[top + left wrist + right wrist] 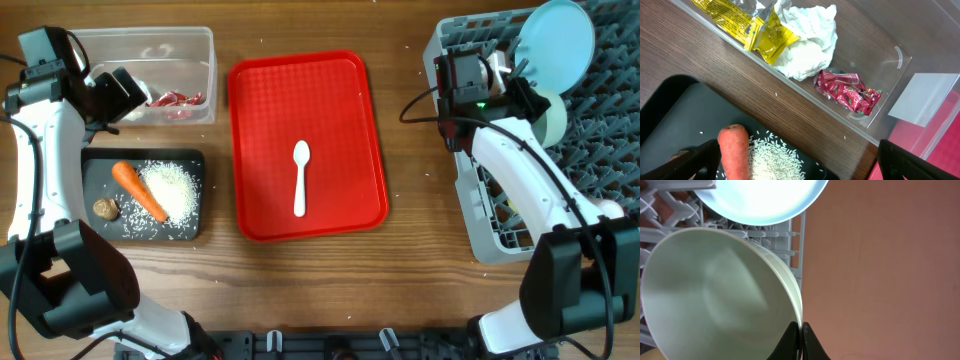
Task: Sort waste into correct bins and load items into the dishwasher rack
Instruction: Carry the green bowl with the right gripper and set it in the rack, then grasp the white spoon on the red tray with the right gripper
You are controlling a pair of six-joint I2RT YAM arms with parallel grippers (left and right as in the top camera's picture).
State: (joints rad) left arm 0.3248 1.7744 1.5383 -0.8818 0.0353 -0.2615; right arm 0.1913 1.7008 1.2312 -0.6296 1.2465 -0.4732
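The left gripper (800,162) is held near the left end of the clear tub (200,45), at the upper left of the overhead frame. Its fingers (695,160) are spread wide with nothing between them. Inside the tub a yellow wrapper (757,27), a crumpled white tissue (807,45) and a red wrapper (847,91) are seen lying close together. The black tray (192,165) is set just below the tub. On it the carrot (138,190) is laid against the heap of rice (172,190), with the brown lump (105,208) just to its left (a few stray grains are scattered on the wood between tub and tray). The white spoon (300,178) is found on the red tray (350,100) in the middle of the frame. At the upper right, the pale green bowl (715,290) is pinched by its rim between the fingers of the right gripper (799,335). It is held over the dishwasher rack (620,100), just below the pale blue plate (555,35), which is propped among the pegs.
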